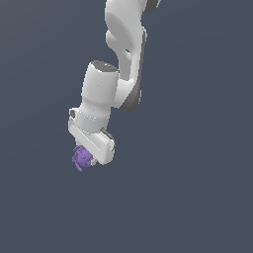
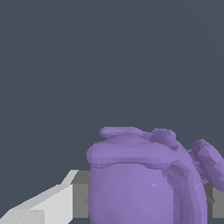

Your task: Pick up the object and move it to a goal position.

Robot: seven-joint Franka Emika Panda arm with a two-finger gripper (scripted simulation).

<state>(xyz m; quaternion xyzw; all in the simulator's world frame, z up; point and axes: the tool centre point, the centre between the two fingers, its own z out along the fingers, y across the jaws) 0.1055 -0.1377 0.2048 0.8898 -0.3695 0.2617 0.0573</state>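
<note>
Carrying step: transport phase, judged from the exterior view; the gripper [image 1: 85, 159] hangs from the white arm [image 1: 123, 54], clamped on the purple knobby object [image 1: 81, 158].
Wrist view: object [image 2: 140, 179] sits against a grey finger pad [image 2: 79, 199].
Next move: hold the clamp, travel to goal; goal not visible.

- No words, labels, brand marks, numbers or signs can be read in either view.
</note>
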